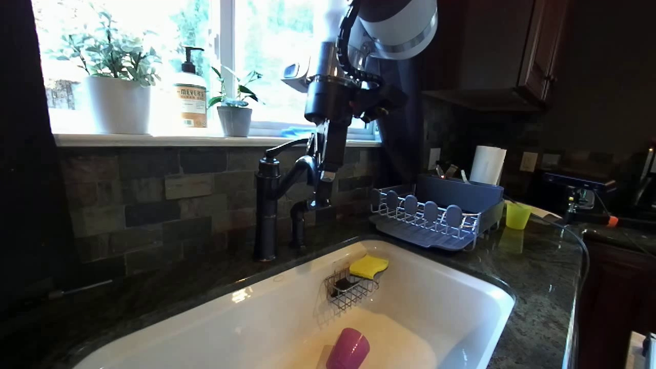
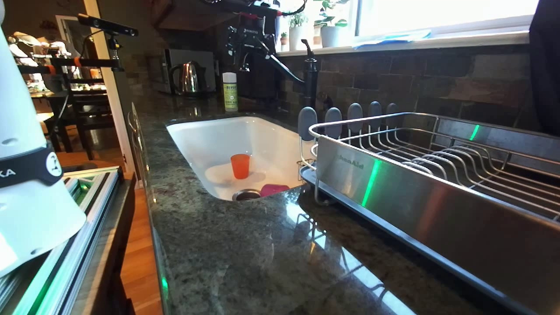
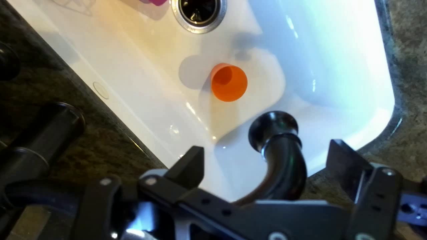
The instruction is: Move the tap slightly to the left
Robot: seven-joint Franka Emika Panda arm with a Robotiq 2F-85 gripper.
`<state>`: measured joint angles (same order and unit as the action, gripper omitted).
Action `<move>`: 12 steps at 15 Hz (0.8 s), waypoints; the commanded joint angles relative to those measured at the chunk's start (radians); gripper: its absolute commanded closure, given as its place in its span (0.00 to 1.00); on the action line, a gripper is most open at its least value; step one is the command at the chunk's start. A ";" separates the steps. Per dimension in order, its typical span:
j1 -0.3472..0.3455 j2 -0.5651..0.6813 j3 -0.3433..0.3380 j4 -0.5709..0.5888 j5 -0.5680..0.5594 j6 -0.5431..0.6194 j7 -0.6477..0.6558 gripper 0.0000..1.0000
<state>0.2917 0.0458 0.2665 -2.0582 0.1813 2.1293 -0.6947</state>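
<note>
The tap (image 1: 266,215) is dark bronze-black and stands behind the sink, with its lever on top. Its post also shows in an exterior view (image 2: 310,78), with the spout reaching out over the sink. In the wrist view the curved spout end (image 3: 287,163) points over the sink. My gripper (image 3: 267,160) is open, with one finger on each side of the spout. Gaps show between the spout and both fingers. In both exterior views the gripper (image 1: 325,169) is pointed down around the spout (image 2: 250,48) and hides part of it.
The white sink (image 1: 205,312) holds an orange cup (image 2: 240,166) and a pink cup (image 1: 349,348). A yellow sponge (image 1: 369,266) sits at a wire caddy. A dish rack (image 1: 461,192) stands beside the sink. Potted plants (image 1: 118,105) and a soap bottle (image 1: 190,97) stand on the sill.
</note>
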 commanded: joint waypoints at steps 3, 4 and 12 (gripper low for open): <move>-0.035 -0.111 -0.016 0.002 -0.068 -0.118 0.009 0.00; -0.042 -0.135 -0.023 -0.003 -0.060 -0.123 0.002 0.00; -0.103 -0.316 -0.095 -0.003 -0.251 -0.118 0.071 0.00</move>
<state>0.2206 -0.2142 0.1852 -2.0322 0.0606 2.0101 -0.6859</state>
